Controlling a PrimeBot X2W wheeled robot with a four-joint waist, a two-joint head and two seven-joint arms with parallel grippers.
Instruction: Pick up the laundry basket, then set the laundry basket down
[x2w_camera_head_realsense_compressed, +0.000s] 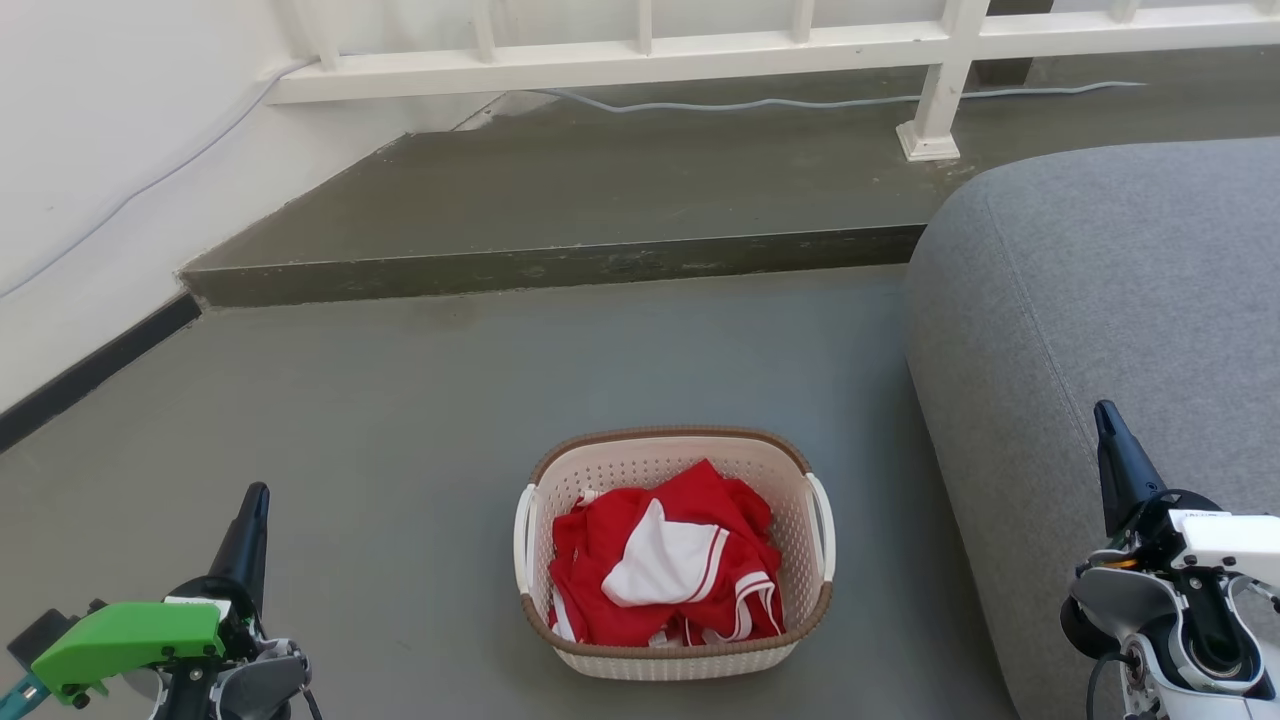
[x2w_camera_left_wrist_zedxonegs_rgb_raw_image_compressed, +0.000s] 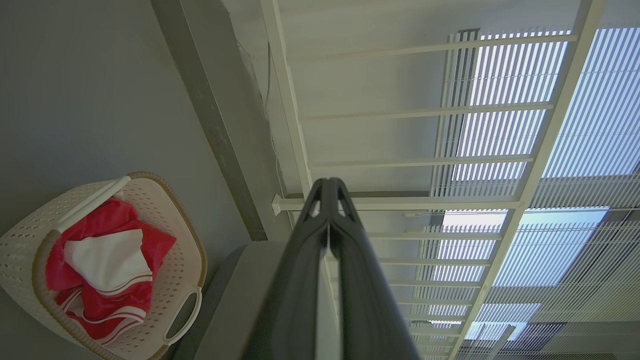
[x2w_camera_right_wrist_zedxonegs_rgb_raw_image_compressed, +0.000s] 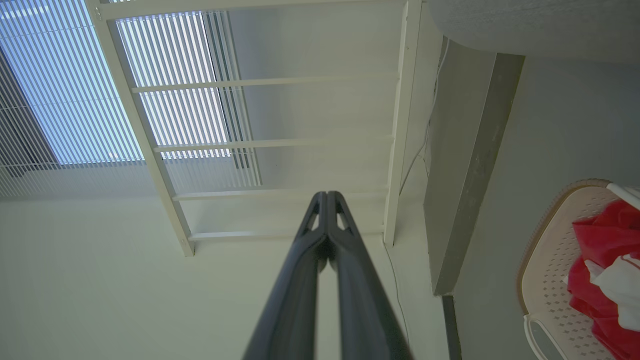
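Where the grey floor (x2w_camera_head_realsense_compressed: 400, 420) fills the middle of the head view, the laundry basket (x2w_camera_head_realsense_compressed: 690, 662) stands at lower centre, holding red and white clothes (x2w_camera_head_realsense_compressed: 665, 565). A raised step (x2w_camera_head_realsense_compressed: 560, 268) and a white railing (x2w_camera_head_realsense_compressed: 640, 62) cross the top, and a grey sofa (x2w_camera_head_realsense_compressed: 1100, 290) sits at right. At the lower corners, the left pincer (x2w_camera_head_realsense_compressed: 257, 492) and the right pincer (x2w_camera_head_realsense_compressed: 1104, 410) each have their fingers pressed together, well apart from the basket.

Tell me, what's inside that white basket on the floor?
The laundry basket holds crumpled red clothing with white stripes, a white piece on top. The clothes hide its bottom and anything beneath.
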